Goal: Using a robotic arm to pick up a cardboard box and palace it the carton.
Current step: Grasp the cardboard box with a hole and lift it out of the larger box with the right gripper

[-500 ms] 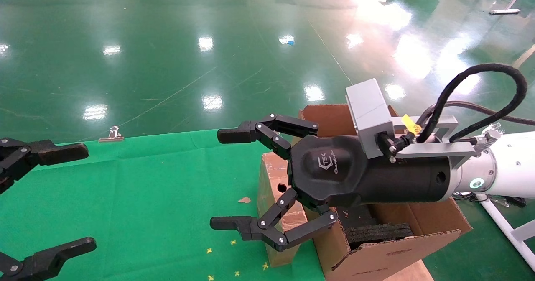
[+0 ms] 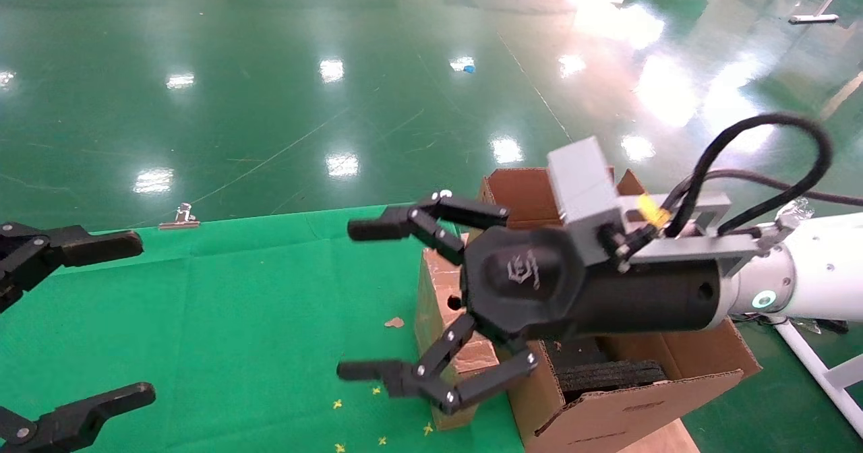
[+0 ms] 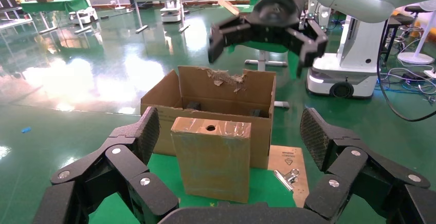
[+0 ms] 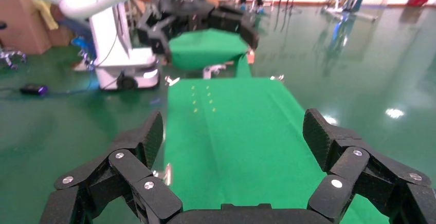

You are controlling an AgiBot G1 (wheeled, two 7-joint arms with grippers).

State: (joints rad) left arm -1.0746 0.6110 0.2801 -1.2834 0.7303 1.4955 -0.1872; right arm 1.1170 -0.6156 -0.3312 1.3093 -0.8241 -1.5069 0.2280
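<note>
The small brown cardboard box point(image 2: 437, 284) stands upright on the green cloth, against the large carton point(image 2: 634, 399), whose black foam point(image 2: 607, 372) shows inside. My right gripper point(image 2: 345, 299), on the white arm, hovers open just above and in front of the box, fingers pointing left and not touching it. The left wrist view shows the box point(image 3: 212, 160) with its round hole on top, the carton point(image 3: 216, 90) behind it and the right gripper point(image 3: 267, 44) above. My left gripper point(image 2: 143, 317) is open and empty at the left edge, facing the box from a distance.
A green cloth point(image 2: 236, 291) covers the table. A metal binder clip point(image 2: 179, 217) sits at its far edge and another point(image 3: 286, 176) lies beside the box. The right wrist view shows only cloth point(image 4: 231, 126) between its fingers. Green floor lies all around.
My right gripper has shifted slightly left and dipped, with its wrist rolled a little. The box, carton and left gripper have not moved.
</note>
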